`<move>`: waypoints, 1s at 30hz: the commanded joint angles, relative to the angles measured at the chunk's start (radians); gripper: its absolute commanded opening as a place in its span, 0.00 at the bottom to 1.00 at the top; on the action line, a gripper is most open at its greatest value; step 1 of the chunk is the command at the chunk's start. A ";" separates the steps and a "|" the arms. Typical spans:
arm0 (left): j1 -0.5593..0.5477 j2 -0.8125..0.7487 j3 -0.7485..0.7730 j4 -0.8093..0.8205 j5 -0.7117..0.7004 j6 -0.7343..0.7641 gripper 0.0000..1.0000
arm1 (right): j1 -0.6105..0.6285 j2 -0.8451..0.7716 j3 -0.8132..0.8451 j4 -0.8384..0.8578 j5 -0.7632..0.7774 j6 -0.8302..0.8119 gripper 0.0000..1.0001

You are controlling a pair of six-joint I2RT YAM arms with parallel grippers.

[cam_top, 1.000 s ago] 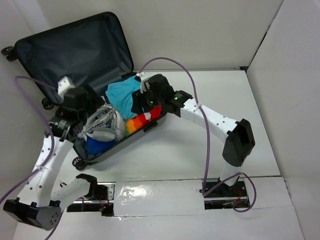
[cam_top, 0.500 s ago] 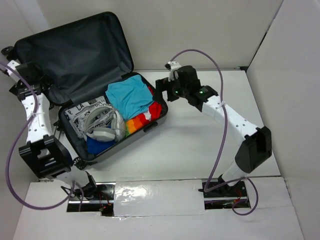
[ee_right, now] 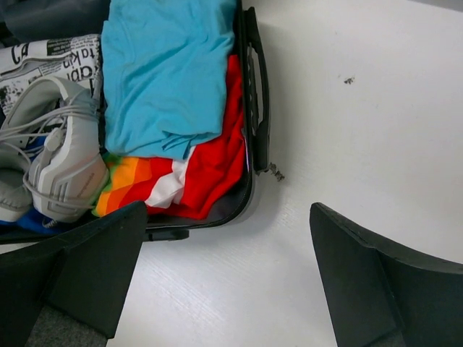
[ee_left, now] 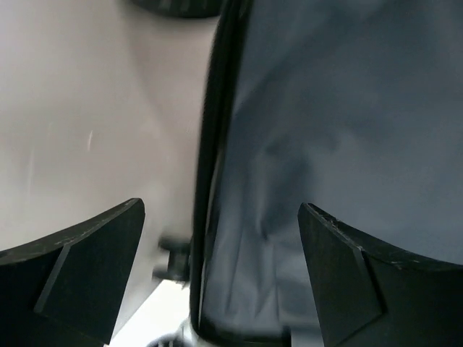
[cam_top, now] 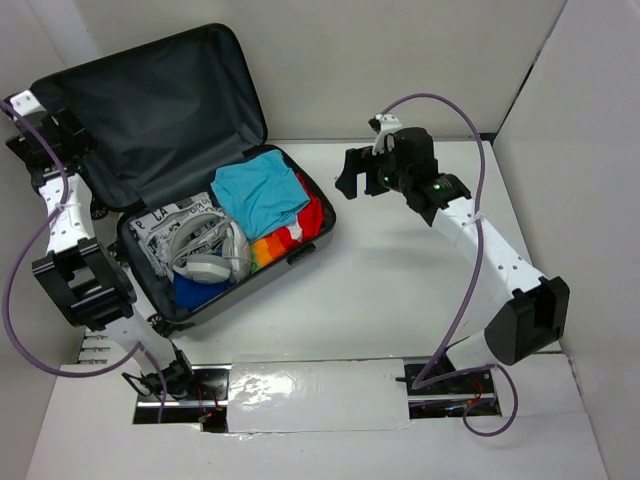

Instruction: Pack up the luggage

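Luggage (cam_top: 255, 282), open at the tabletop's (cam_top: 400, 290) far-left corner with clothes (cam_top: 262, 195) filling its base: the left claw (ee_left: 221, 210), jaws apart, lines up on the lid's (ee_left: 325, 108) rim, probably to swing it shut, while the right claw (ee_right: 228, 213), apart and empty, hangs clear beside it.

I yanked the left gripper (ee_left: 221, 210) up to the luggage (cam_top: 150, 100) lid's edge, right gripper (ee_right: 228, 210) back over the table (cam_top: 400, 290).

White table (cam_top: 400, 300), plain white walls (cam_top: 400, 60)
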 commanded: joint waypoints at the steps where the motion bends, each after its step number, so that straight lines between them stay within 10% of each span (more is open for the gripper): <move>1: 0.002 0.106 0.139 0.112 0.038 0.074 1.00 | -0.008 0.024 0.035 0.021 -0.032 -0.009 1.00; 5: 0.002 0.223 0.274 0.047 0.037 0.050 0.89 | -0.017 0.053 0.045 0.021 -0.052 -0.009 1.00; 10: -0.034 0.124 0.156 0.136 0.006 0.059 0.00 | -0.017 0.053 0.049 0.035 -0.052 0.002 1.00; 18: -0.079 -0.359 -0.428 0.493 0.116 -0.061 0.00 | -0.031 0.024 -0.013 0.066 -0.064 0.011 1.00; 30: -0.378 -0.844 -0.737 0.310 0.084 -0.021 0.00 | -0.060 -0.125 -0.197 0.168 -0.063 0.127 1.00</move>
